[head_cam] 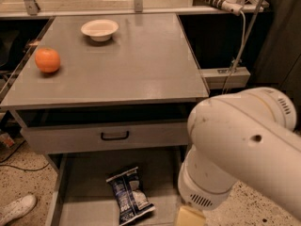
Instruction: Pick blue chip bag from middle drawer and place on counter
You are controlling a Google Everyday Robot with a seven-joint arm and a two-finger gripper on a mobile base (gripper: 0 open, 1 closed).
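The blue chip bag (129, 195) lies flat on the floor of the open middle drawer (84, 182), near its centre. The grey counter (122, 65) spans the cabinet top above. My large white arm (240, 145) fills the lower right, and a cream link (190, 216) at its end runs off the bottom edge just right of the bag. My gripper is partly in view at the bottom edge. Nothing touches the bag.
A white bowl (99, 29) sits at the back of the counter and an orange (47, 60) near its left edge. A closed drawer front with a black handle (114, 135) is above the open drawer. A white shoe (16, 208) is on the floor at lower left.
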